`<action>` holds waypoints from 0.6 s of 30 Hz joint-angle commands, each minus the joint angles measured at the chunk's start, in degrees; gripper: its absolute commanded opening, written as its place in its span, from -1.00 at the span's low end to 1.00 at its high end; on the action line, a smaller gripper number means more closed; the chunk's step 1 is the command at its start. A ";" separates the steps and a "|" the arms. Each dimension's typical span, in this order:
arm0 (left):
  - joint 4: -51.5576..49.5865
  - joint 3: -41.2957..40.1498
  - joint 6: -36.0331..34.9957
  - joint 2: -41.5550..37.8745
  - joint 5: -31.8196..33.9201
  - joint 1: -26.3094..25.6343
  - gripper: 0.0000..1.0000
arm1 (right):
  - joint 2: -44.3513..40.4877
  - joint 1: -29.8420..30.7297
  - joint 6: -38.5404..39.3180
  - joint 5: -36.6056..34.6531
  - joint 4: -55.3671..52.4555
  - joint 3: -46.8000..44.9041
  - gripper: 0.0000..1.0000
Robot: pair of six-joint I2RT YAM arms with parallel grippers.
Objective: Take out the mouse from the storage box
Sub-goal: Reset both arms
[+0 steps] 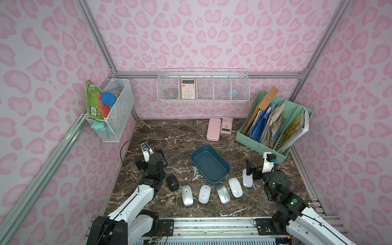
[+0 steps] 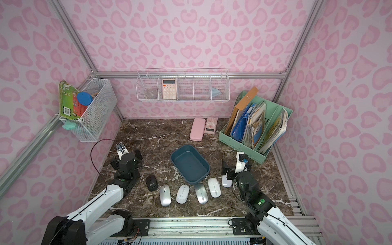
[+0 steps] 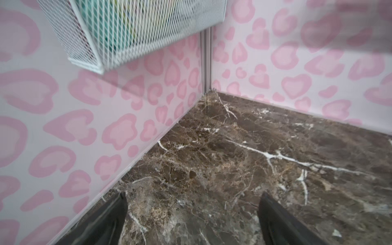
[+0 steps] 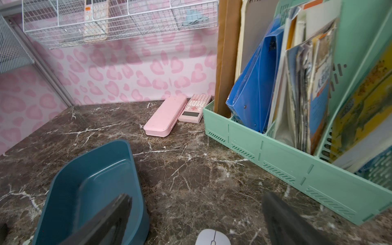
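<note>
Storage box (image 1: 210, 164) empty, off to the side of the right jaws. Row of mice (image 1: 204, 194) on bench (image 1: 169, 135). End white mouse (image 1: 247, 182) lies just under the right jaws, long axis pointing forward between them. Both jaws gape wide, nothing held. Right arm nearer; left jaws well apart.

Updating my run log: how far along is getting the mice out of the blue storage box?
Done: the storage box looks empty, and six mice lie on the table beside it. In hand: nothing; the left gripper and right gripper are both open. Left: nothing that shows.
</note>
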State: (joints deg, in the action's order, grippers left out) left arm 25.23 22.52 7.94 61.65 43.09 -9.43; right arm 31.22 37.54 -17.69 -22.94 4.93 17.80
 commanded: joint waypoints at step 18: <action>19.65 2.57 -1.81 26.96 -34.16 14.71 0.99 | 12.95 -12.40 10.32 -3.44 18.90 0.53 1.00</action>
State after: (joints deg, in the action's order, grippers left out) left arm 47.16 23.35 5.85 89.65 11.62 5.08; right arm 42.54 27.59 -8.29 -25.69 17.41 19.00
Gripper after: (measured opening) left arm 0.993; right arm 0.998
